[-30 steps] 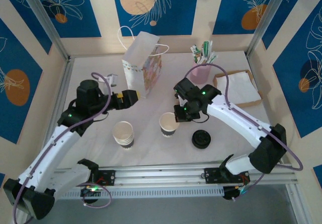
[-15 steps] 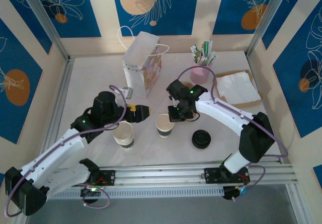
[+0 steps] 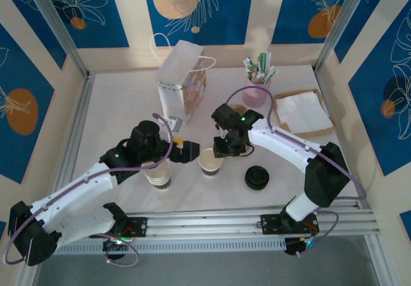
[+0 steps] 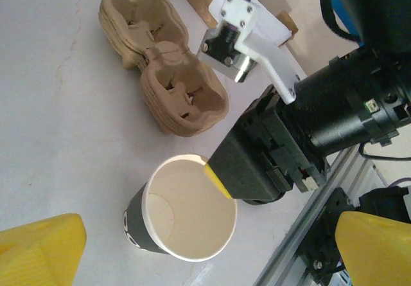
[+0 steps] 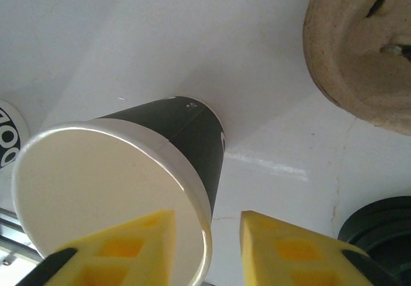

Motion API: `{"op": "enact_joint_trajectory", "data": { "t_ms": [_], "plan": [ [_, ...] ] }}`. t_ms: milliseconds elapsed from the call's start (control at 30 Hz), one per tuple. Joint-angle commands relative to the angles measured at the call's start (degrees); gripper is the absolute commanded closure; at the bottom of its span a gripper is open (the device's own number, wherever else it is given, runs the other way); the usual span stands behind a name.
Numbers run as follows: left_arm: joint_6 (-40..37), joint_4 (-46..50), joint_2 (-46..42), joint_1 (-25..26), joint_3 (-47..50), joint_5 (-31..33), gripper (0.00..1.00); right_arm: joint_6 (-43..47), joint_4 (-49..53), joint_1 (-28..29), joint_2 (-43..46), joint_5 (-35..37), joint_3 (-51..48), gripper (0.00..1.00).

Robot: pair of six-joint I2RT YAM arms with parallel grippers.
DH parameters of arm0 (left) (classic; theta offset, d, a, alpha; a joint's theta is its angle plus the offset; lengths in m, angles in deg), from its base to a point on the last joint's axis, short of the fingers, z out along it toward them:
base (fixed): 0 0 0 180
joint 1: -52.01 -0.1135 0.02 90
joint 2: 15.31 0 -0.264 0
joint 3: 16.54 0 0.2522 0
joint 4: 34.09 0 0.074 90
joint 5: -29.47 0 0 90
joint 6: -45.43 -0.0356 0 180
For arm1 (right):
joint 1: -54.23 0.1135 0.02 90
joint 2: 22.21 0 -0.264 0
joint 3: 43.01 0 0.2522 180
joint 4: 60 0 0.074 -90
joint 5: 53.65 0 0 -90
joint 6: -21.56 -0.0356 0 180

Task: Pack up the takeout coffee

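**Getting a hold on the open cup before it is capped**

I am looking down on a white surface [image 3: 115,106] boxed in by blue-and-cream panels, with a paper bag [image 3: 182,83] standing at the back. The coffee cup [image 3: 210,162] is sitting upright near the middle of the surface. It is between the stack of cups [image 3: 158,171] on its left and the black lids [image 3: 255,177] on its right, and it is touching neither.

My right pincer [image 5: 207,247] is straddling the cup's rim, one finger over the mouth and one outside the wall. Its jaws are loosened, with a gap showing on both sides of the paper, so it is gripping nothing. My left pincer [image 4: 210,250] is spread fully wide and empty, hovering just beside the cup on its left.

I am judging the step in hand to be taking hold of the cup with the left so that it can be capped. To do that well, I am planning to bring the left jaws around the dark wall below the rim. I am meaning to squeeze only lightly, since thin paper will likely buckle. I am also planning to lift the right finger straight up out of the mouth so it is not dragging the cup over.

The cup is wearing no lid. It is showing a cream rolled rim, a cream inside with the bare bottom visible, and a dark wall with a pale marking.
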Motion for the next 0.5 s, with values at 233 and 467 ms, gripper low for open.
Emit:
{"op": "enact_joint_trajectory", "data": {
  "t_ms": [233, 467],
  "plan": [
    [-3.6, 0.4, 1.1, 5.4, -4.6, 4.6, 0.0, -0.9, 6.1, -0.8, 11.8, 3.0, -0.5, 0.3],
    [-5.5, 2.6, 4.9, 11.2, -8.3, 8.6, 0.0, -1.6, 9.1, -4.6, 20.5, 5.5, -6.5, 0.05]
  ]
}}
